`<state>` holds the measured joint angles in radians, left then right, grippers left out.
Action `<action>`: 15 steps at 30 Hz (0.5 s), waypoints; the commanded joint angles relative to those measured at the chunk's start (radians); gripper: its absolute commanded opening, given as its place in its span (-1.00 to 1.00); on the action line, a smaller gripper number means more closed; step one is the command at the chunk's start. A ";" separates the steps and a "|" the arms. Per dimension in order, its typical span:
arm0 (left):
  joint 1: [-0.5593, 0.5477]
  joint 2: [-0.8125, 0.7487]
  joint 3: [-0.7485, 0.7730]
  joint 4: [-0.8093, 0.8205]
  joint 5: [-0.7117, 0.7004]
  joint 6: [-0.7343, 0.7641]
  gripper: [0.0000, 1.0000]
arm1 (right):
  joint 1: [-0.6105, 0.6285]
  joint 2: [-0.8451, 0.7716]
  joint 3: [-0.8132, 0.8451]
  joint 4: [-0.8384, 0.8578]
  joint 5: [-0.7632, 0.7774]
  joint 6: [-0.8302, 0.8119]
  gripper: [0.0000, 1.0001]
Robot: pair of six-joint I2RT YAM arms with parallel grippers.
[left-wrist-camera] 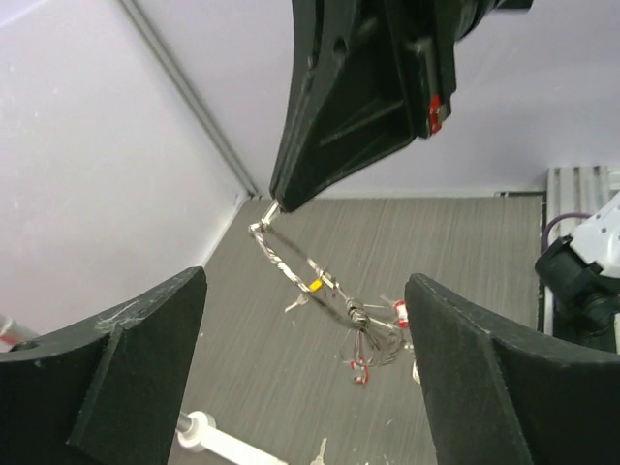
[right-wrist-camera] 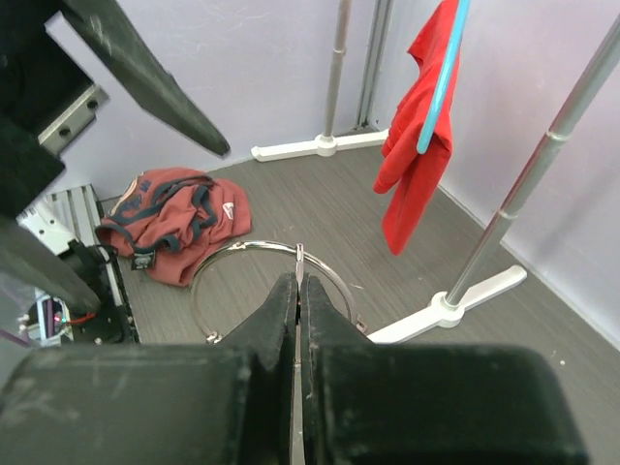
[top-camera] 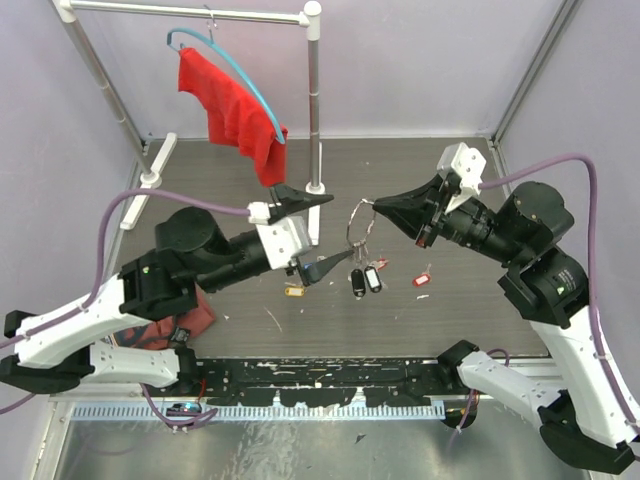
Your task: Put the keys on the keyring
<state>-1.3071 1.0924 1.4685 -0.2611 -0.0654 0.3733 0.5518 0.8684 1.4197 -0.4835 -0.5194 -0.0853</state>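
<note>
Your right end effector (right-wrist-camera: 296, 281) pinches the light, slippery keyring (right-wrist-camera: 262, 244) by its wire; left end effector (left-wrist-camera: 305, 291), nine o'clock, gapes open.

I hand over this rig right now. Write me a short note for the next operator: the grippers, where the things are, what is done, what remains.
Right gripper: shut on the keyring, holding it above the table.
Left gripper: open, empty, beside the ring.
Done: two dark-tagged keys hang from the ring.
Left: the red-tagged key lies loose on the table to the right. A key with a yellowish-brown tag lies to the left; check whether it belongs.
</note>
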 commanded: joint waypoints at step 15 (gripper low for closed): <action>-0.002 0.141 -0.066 0.295 -0.057 0.298 0.61 | 0.001 0.085 0.243 -0.248 0.119 0.176 -0.98</action>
<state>-1.3071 1.1980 1.4101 -0.0566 -0.1116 0.5827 0.5522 0.9611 1.5944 -0.7418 -0.3897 0.0525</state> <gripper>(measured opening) 0.874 0.041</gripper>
